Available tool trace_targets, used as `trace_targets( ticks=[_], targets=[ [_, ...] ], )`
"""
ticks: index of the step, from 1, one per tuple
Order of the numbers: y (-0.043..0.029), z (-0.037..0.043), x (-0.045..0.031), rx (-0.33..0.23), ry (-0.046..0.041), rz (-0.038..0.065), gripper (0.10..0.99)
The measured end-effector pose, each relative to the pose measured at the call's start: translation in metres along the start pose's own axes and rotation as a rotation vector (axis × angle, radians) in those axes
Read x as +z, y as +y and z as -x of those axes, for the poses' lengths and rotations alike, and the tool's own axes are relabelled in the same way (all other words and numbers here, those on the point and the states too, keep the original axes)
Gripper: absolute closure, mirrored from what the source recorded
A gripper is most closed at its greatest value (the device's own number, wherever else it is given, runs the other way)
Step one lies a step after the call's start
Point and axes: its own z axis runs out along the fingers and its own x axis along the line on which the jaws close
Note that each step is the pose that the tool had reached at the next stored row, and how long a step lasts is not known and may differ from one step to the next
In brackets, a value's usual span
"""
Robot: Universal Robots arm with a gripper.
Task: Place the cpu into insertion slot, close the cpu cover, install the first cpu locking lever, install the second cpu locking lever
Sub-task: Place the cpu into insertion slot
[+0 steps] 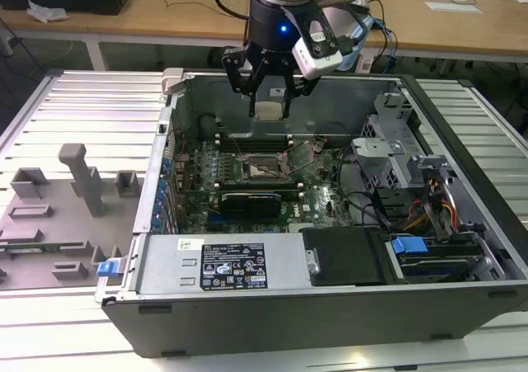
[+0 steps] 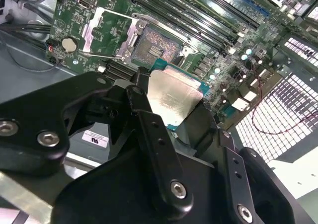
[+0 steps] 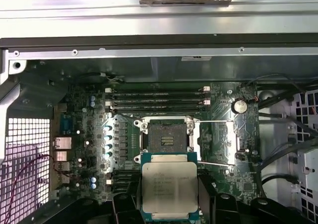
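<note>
gripper (image 1: 270, 104) clamped on cpu (image 3: 169, 189), fingers on two opposite edges, pale metal top plain in both wrist views. cpu hangs above motherboard (image 3: 84, 149), apart from insertion slot (image 3: 166, 137). slot mid-board, dark pin field bare. cpu cover (image 2: 92, 31) flipped open beside slot. memory slots (image 3: 156, 100) beyond, toward far wall of case (image 1: 272, 322).

No text can be read. Black label (image 1: 234, 266) with white print and small marks sits on the grey metal cover (image 1: 165, 265), near side in the exterior view; too small to read. Small white sticker (image 1: 190, 244) just beside it, toward the exterior view's left, same. Faint print lines on the cpu (image 3: 169, 186) top in the first wrist view, unreadable. White sticker (image 2: 94, 138) with a black mark in the second wrist view, unreadable.
</note>
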Motion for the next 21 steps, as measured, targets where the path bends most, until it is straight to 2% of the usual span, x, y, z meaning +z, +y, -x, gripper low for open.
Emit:
trace_targets(
  ticks=[9,12,21],
  targets=[
    [-0.0014,0.0002,0.0173,0.012,-0.0011,-0.005,0.545],
    [-0.0016,0.0002,0.0188,0.092,-0.0075,-0.004,0.545],
    [-0.0018,0.0003,0.0214,0.262,-0.0212,-0.002,0.545]
  ],
)
